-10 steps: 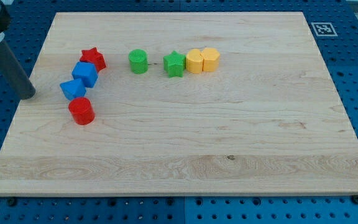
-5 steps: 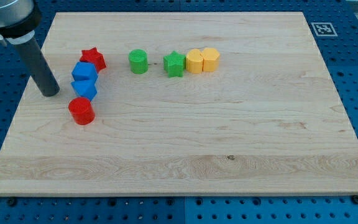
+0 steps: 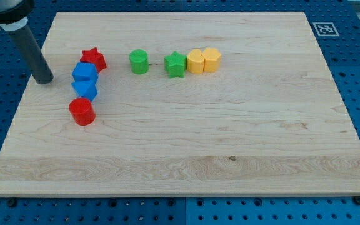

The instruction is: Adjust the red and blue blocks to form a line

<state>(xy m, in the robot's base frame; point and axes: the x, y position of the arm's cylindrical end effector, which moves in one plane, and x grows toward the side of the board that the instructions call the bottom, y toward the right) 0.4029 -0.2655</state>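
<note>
A red star block (image 3: 94, 59), a blue block (image 3: 84, 72), a second blue block (image 3: 86, 89) and a red cylinder (image 3: 82, 111) stand in a slightly slanted column at the board's left. The two blue blocks touch each other, and the upper one touches the red star. The red cylinder sits just below the lower blue block. My tip (image 3: 44, 80) rests on the board to the left of the blue blocks, a short gap away from them and touching none.
A green cylinder (image 3: 139, 62), a green star (image 3: 175, 64) and two touching yellow blocks (image 3: 196, 62) (image 3: 212, 59) form a row along the view's top. The wooden board (image 3: 230, 137) lies on a blue pegboard; its left edge is near my tip.
My tip first moved right and pushed the lower blue block right, into line under the upper blue block. It has since drawn back a little to the left and up.
</note>
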